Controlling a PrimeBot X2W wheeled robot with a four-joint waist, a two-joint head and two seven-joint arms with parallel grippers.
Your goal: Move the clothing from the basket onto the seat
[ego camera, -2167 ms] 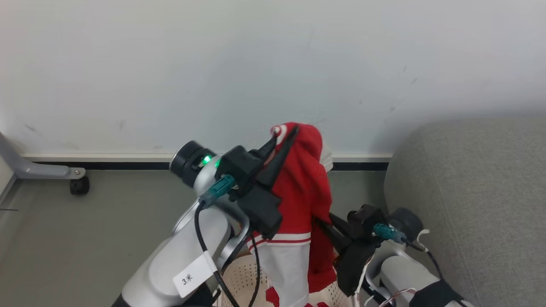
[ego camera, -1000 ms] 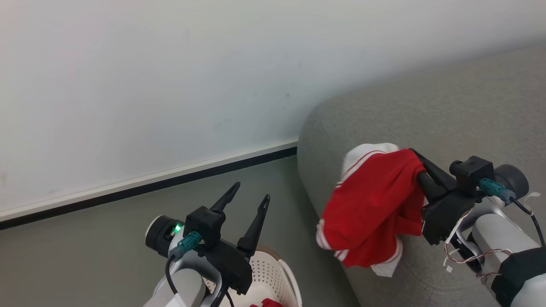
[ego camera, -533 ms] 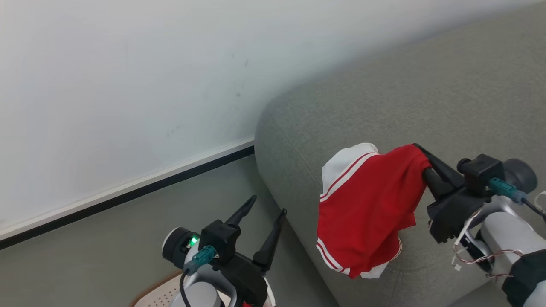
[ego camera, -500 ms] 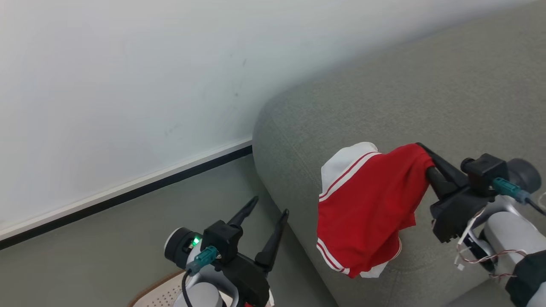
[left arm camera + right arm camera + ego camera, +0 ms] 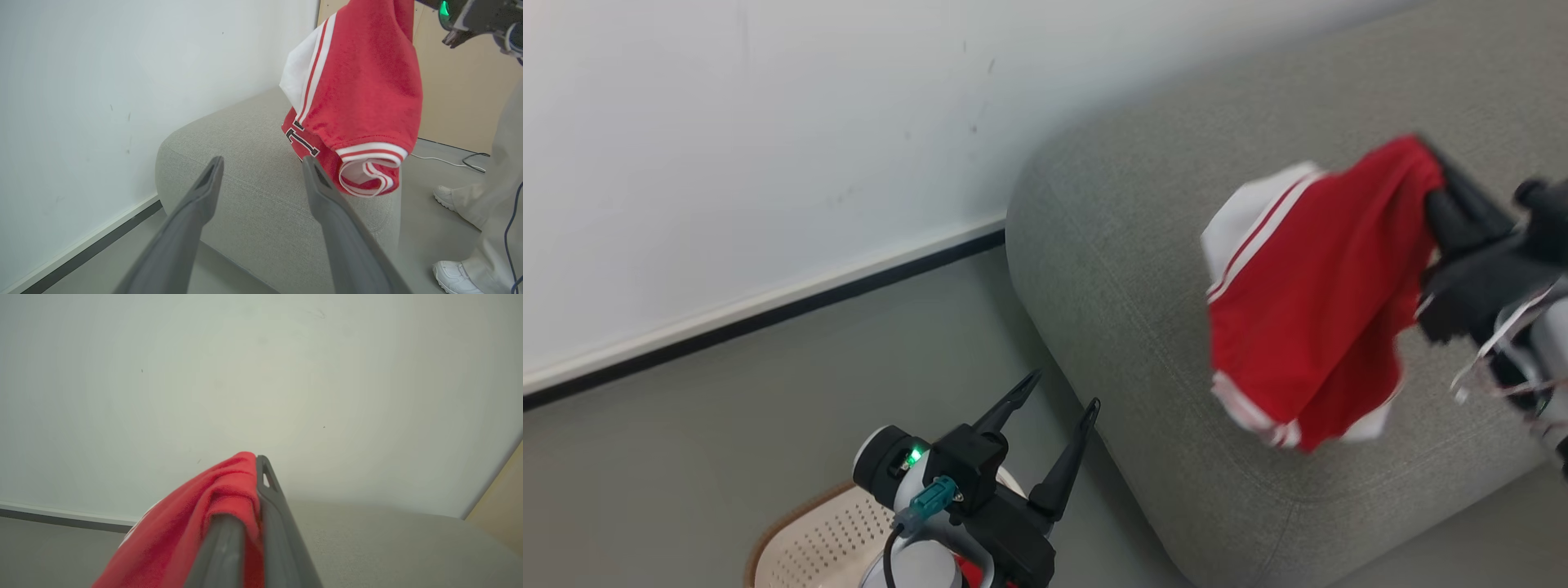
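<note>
The seat (image 5: 1143,269) spreads below and ahead of the right gripper (image 5: 1427,151). Its rounded end lies under the load, so letting go here would likely drop the cloth on it rather than on the floor (image 5: 686,457).

The basket (image 5: 829,539) stands on the floor beneath the left gripper (image 5: 1063,390), well apart from the right one. It sits near the seat's end, probably to keep each carry short.

The garment (image 5: 1315,294), red with white striped trim, hangs from the right gripper's tips above the seat. Whether its hem brushes the fabric I cannot tell through the blur. The right gripper is clamped on one bunched fold, so the rest drapes free.

The left gripper is spread wide and empty, pointing toward the seat, seemingly parked out of the way. A scrap of red (image 5: 970,569) shows behind its wrist, in the basket, and I judge that a second piece waits there.
</note>
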